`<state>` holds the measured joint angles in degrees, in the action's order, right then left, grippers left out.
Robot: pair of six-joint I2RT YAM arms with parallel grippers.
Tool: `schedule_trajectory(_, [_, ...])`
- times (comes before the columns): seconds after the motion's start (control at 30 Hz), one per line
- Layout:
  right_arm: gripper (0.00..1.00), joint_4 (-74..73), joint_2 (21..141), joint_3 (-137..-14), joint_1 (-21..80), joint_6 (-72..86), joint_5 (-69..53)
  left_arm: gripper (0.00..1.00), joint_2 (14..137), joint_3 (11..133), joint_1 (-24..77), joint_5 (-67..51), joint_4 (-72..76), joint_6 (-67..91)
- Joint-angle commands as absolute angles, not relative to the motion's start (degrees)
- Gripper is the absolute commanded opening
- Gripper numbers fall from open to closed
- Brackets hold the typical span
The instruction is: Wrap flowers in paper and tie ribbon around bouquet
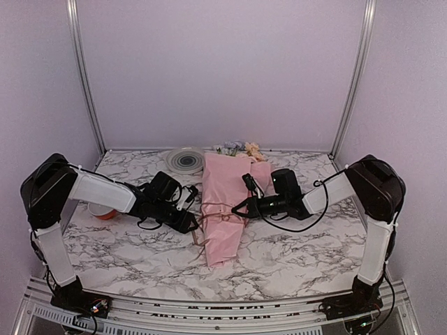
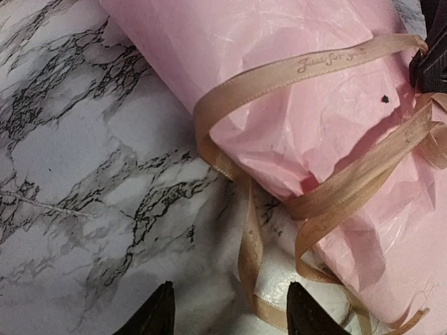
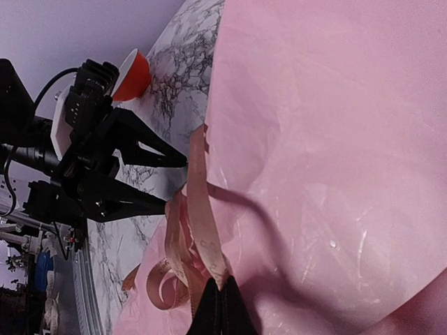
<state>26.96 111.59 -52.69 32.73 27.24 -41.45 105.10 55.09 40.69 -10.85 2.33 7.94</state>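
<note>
Ribbon (image 3: 201, 209) between right pincer (image 3: 218, 292) tips

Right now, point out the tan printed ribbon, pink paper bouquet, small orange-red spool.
tan printed ribbon (image 2: 321, 61): left wrist view, lettered band.
pink paper bouquet (image 1: 222, 183): top view, upper wrap.
small orange-red spool (image 3: 134, 77): right wrist view, orange side.

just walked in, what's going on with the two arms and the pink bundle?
The flowers are already wrapped. The bouquet lies on the marble table, blooms toward the far wall. The ribbon is looped loosely across its middle. The right arm has its jaws shut on the ribbon, over the paper. The left arm has its jaws open at the bouquet's left side, by a loose strand, gripping nothing. No finished bow shows.
</note>
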Motion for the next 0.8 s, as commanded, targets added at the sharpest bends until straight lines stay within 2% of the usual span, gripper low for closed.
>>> schedule_trajectory(0.0, [0.0, 27.77, 112.51, -54.54, 32.26, 27.6, -42.14, 0.53, 108.0, 55.79, 41.07, -13.07, 1.13, 6.55])
schedule_trajectory(0.23, [0.0, 28.0, 113.17, -54.44, 32.3, 27.76, -41.93, 0.0, 106.94, 56.15, 41.07, -9.18, 1.92, 5.8])
schedule_trajectory(0.53, [0.02, 28.19, 112.55, -54.02, 32.26, 27.46, -41.89, 0.0, 101.16, 61.85, 40.97, 6.12, 0.12, 0.37])
schedule_trajectory(0.6, [0.11, 27.48, 112.36, -54.37, 32.21, 27.22, -42.08, 0.0, 100.46, 64.71, 41.06, 6.64, 0.0, -1.82])
schedule_trajectory(0.7, [0.33, 26.58, 111.74, -54.57, 32.06, 26.67, -41.95, 0.0, 100.98, 68.79, 41.62, 5.24, 0.37, -5.08])
schedule_trajectory(0.77, [0.41, 26.62, 110.93, -54.43, 31.71, 26.56, -42.17, 0.0, 102.28, 71.12, 42.27, 4.14, 0.99, -6.56])
